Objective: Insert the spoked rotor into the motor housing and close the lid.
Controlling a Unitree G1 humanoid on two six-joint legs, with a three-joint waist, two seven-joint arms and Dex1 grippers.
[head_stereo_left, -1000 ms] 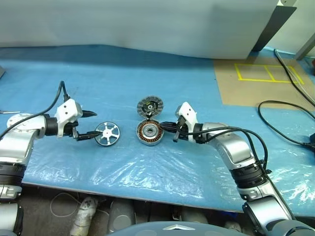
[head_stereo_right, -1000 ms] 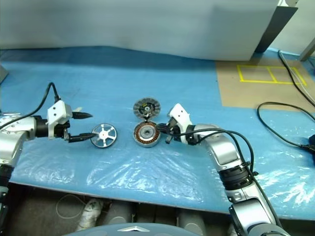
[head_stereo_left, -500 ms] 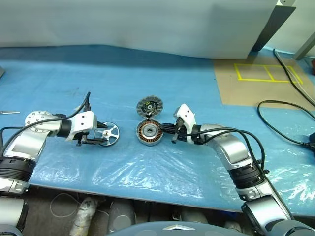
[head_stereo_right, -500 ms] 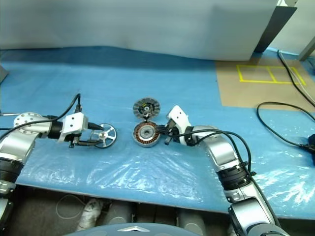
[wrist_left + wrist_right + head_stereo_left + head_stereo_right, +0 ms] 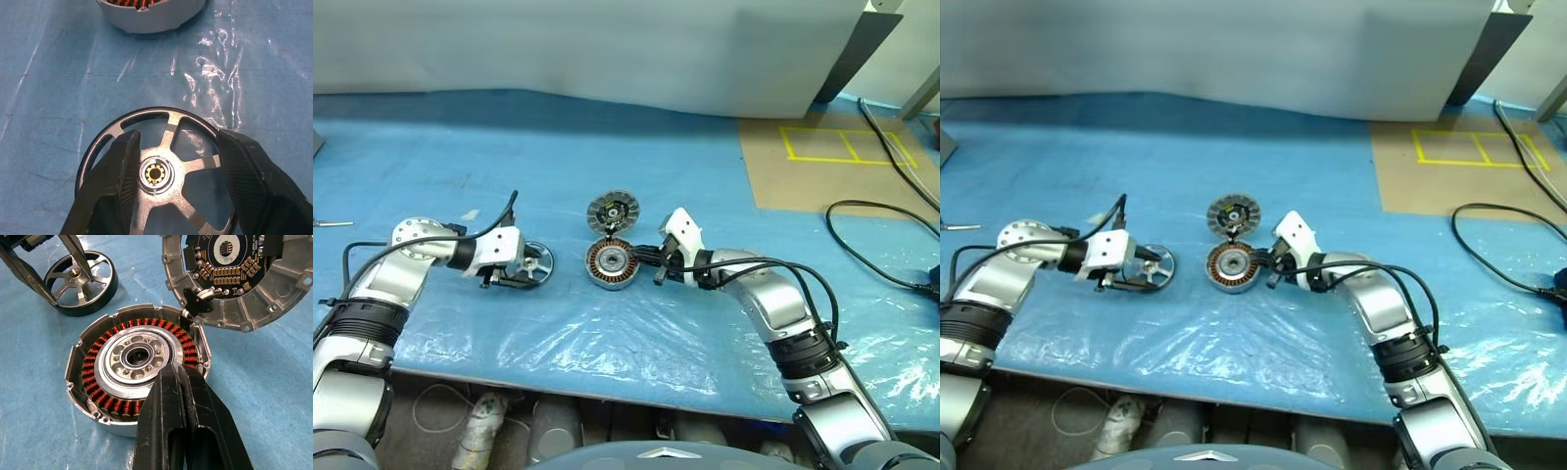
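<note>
Since 1 second ago our left end effector (image 5: pixel 171 171) has swung in over the spoked rotor (image 5: pixel 530 262) and narrowed; its 2 fingers now bracket the hub, apparently touching, though the rotor lies on the blue counter (image 5: pixel 626 157), left of the motor housing (image 5: pixel 611 264). Our right end effector (image 5: pixel 178 382) stays fully closed, empty, its tip at the housing rim, with the lid (image 5: pixel 612 210) propped open behind. We judge lifting comes next.

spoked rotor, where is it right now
The spoked rotor lies on the blue sheet, left of the motor housing, between the left hand's fingers.
</note>
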